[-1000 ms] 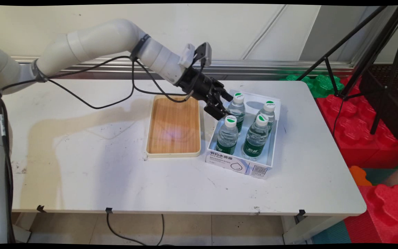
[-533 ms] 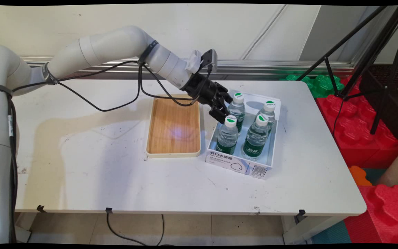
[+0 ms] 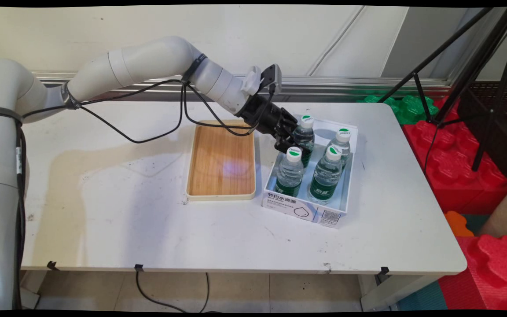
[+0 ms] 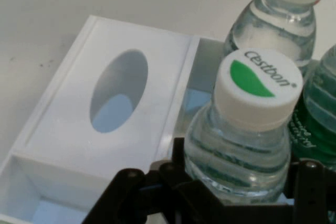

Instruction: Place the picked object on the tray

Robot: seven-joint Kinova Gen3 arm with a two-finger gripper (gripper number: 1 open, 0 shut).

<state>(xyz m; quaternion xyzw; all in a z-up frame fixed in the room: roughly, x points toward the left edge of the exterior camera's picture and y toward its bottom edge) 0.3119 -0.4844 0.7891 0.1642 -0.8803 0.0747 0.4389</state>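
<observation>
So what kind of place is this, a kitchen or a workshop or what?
Most likely a robot test room, not a kitchen. A robot arm trailing cables works at a scuffed white table, a black tripod stands by it, and red foam blocks lie on the floor.

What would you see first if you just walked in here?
The black claw of the white arm, reaching from the left to the far-left water bottle in a white box holding four bottles; its fingers sit on either side of that bottle. Left of the box lies a wooden tray.
</observation>
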